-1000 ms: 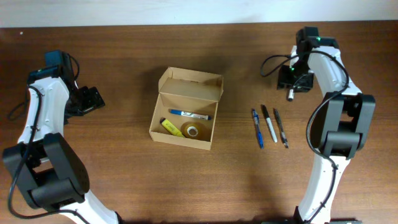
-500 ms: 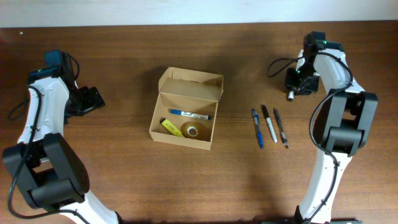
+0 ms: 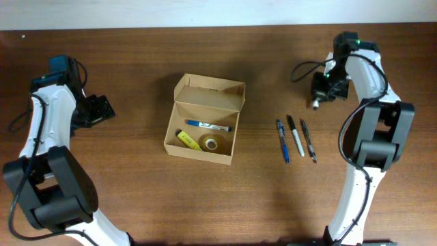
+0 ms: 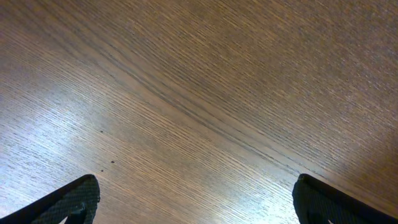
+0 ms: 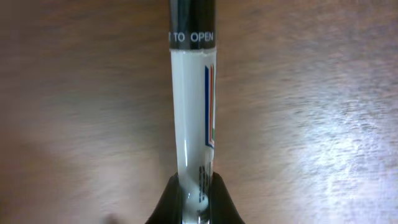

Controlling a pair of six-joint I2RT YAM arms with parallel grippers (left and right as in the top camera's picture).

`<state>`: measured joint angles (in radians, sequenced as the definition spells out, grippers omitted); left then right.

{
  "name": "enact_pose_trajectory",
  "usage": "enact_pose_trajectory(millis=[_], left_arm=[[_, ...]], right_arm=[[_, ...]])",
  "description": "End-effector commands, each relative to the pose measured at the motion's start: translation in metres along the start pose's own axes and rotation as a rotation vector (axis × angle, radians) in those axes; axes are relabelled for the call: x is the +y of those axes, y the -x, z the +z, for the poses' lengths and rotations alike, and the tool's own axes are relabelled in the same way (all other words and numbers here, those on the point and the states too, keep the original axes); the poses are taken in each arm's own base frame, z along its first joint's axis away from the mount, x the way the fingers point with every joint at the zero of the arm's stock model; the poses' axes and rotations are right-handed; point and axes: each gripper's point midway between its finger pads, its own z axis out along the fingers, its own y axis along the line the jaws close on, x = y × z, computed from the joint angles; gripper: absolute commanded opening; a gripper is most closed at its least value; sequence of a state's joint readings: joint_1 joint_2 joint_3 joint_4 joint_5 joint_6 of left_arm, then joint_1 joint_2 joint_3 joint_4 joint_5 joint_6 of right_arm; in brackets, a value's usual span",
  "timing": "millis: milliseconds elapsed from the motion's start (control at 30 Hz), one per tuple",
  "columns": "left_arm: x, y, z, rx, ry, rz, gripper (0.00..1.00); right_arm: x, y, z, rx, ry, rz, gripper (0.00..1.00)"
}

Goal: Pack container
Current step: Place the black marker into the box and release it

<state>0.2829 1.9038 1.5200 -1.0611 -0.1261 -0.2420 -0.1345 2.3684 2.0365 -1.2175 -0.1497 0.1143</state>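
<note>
One open container (image 3: 205, 111) at centre holds one blue pen (image 3: 207, 126), one yellow highlighter (image 3: 185, 138) and one tape roll (image 3: 211, 143); three pens (image 3: 295, 135) lie to its right. At far right the right gripper (image 3: 319, 96) pinches one white marker (image 5: 191, 106); the left gripper (image 4: 196, 199) stands spread.

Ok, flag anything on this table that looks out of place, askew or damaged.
Nothing stands out. The box sits upright with its lid open and shows no damage. Three pens lie side by side beside it. The right pincer is shut on a white marker.
</note>
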Motion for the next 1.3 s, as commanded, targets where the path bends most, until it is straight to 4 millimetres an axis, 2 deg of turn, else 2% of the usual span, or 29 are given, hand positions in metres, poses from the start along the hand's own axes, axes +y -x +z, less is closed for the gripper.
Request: enact_pose_trajectory(millis=[0,100,167,267,333,400,500,633,833,967,1067,1267], left_arm=[[0.000,-0.001,0.000,0.003,-0.006,0.010,1.00],[0.000,-0.001,0.000,0.003,-0.006,0.010,1.00],[0.000,-0.001,0.000,0.003,-0.006,0.010,1.00],[0.000,-0.001,0.000,0.003,-0.006,0.010,1.00],[0.000,-0.001,0.000,0.003,-0.006,0.010,1.00],[0.000,-0.001,0.000,0.003,-0.006,0.010,1.00],[0.000,-0.001,0.000,0.003,-0.006,0.010,1.00],[0.000,-0.001,0.000,0.003,-0.006,0.010,1.00],[0.000,-0.001,0.000,0.003,-0.006,0.010,1.00],[0.000,-0.001,0.000,0.003,-0.006,0.010,1.00],[0.000,-0.001,0.000,0.003,-0.006,0.010,1.00],[0.000,-0.001,0.000,0.003,-0.006,0.010,1.00]], right_arm=[[0.061,0.018,-0.096,-0.206,0.093,-0.167,0.04],[0.107,0.006,-0.159,-0.317,0.102,-0.364,0.04],[0.147,-0.014,-0.200,-0.392,0.109,-0.557,0.04],[0.200,-0.056,-0.232,-0.444,0.107,-0.862,0.04],[0.229,-0.087,-0.234,-0.430,0.100,-1.038,0.04],[0.252,-0.115,-0.226,-0.387,0.103,-1.181,0.04],[0.280,-0.153,-0.200,-0.290,0.113,-1.359,0.04],[0.298,-0.183,-0.154,-0.160,0.076,-1.512,0.04],[0.310,-0.195,-0.077,-0.057,0.061,-1.561,0.04],[0.304,-0.198,-0.034,-0.017,0.057,-1.554,0.04],[0.295,-0.201,-0.009,0.013,0.053,-1.529,0.04],[0.282,-0.208,0.022,0.048,0.047,-1.494,0.04]])
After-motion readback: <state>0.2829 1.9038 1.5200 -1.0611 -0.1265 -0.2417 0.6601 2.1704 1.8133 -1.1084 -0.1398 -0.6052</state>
